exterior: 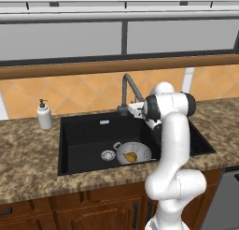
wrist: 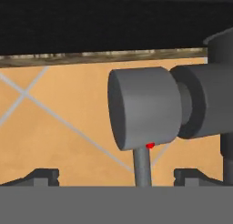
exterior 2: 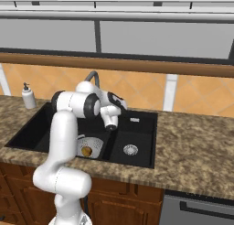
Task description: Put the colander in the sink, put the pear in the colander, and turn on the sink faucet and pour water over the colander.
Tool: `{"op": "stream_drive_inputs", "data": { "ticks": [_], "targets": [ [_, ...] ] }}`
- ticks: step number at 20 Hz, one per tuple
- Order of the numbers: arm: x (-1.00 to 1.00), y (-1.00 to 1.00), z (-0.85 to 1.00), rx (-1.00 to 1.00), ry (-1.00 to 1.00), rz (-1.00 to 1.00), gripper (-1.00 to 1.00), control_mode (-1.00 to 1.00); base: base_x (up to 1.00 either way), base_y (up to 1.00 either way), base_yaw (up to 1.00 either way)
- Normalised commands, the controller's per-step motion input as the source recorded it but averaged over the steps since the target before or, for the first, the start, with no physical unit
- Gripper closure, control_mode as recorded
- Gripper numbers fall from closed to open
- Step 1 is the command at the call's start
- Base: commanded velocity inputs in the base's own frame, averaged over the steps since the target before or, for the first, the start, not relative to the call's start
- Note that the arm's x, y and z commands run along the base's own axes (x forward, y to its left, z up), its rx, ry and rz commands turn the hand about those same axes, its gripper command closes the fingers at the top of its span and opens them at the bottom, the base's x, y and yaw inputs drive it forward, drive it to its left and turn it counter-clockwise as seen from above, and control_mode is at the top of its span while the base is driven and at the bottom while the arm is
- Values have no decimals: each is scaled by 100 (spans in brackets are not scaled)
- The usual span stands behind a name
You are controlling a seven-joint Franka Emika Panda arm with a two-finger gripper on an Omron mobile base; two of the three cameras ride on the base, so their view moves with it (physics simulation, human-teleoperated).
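**Lining up on the tap lever**

My fingers [wrist: 116, 175] stood spread wide apart and grasped nothing; their two dark tips rose on either side of the thin lever rod [wrist: 142, 167] that stood up from the side of the tap [exterior: 129, 88]. I held the hand there, just beside the tap's base at the back of the sink [exterior: 81, 145], because the lever was the only part of the job not yet done, and a spread hand could straddle the rod before nudging it.

The colander [exterior: 133, 153] sat on the floor of the sink's wide basin, out in front of the tap and beside the round silver drain [exterior: 108, 155]. It lay there, I judged, so that water from the spout would fall somewhere near it. The pear [exterior: 131, 157] rested inside the colander, ready for rinsing.

The soap bottle [exterior: 44, 115] stood on the kitchen counter, well apart from the tap, out of my way.

Whether the spout pointed squarely over the colander I couldn't tell; my arm hid part of it.
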Motion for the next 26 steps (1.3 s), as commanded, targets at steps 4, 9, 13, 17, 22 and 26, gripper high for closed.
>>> {"op": "stream_drive_inputs", "data": {
  "ticks": [4,9,13,17,22,26],
  "targets": [
    [44,0,-19,0,1,-2,-100,-100,0,0,0],
    [45,0,-14,0,0,-3,-100,-100,0,0,0],
    [40,0,-11,0,0,-3,-100,-100,0,0,0],
    [26,-26,-6,5,0,-3,100,-100,0,0,0],
    [21,-92,-1,20,0,-5,100,-100,0,0,0],
    [17,-100,-1,26,0,-5,100,-100,0,0,0]
  ]
}}
